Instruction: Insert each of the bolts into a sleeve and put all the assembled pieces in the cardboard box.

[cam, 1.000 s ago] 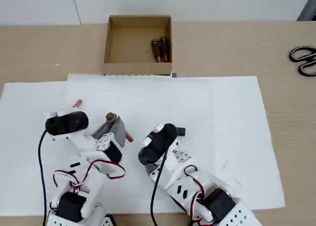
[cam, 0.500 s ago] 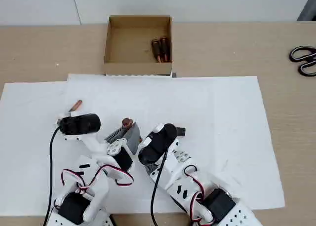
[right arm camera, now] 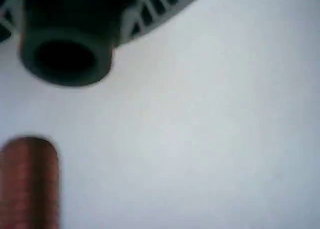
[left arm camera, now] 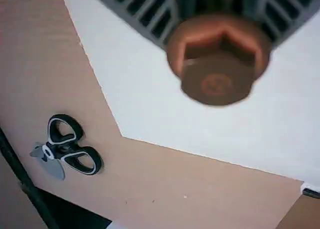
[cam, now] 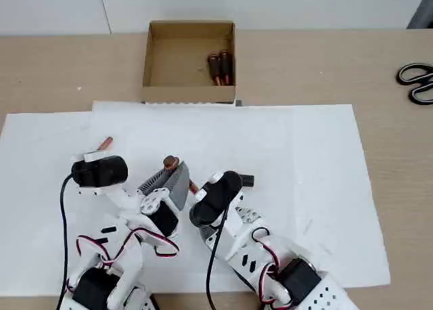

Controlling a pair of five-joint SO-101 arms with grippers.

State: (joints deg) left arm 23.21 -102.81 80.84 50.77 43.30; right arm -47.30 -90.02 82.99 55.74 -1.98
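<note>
My left gripper (cam: 173,173) is shut on a copper bolt (cam: 170,162). The bolt's hex head (left arm camera: 215,64) sits between the grey fingers (left arm camera: 135,4), and its threaded end (cam: 193,187) points toward the right arm. My right gripper (cam: 238,182) is shut on a dark sleeve (cam: 247,181). The sleeve's open bore (right arm camera: 65,59) faces the bolt's threaded tip (right arm camera: 30,181), a short gap apart. Another bolt (cam: 105,143) lies on the white paper at the left. The cardboard box (cam: 154,59) at the back holds two assembled pieces (cam: 220,68).
A white paper sheet (cam: 304,161) covers the near table. Scissors (cam: 416,83) lie on the bare wood at the far right, and the scissors (left arm camera: 67,151) also appear beyond the paper edge in the left wrist view.
My left gripper has carried the bolt to the right, close to the sleeve, then eased slightly back. The right arm has kept still.
</note>
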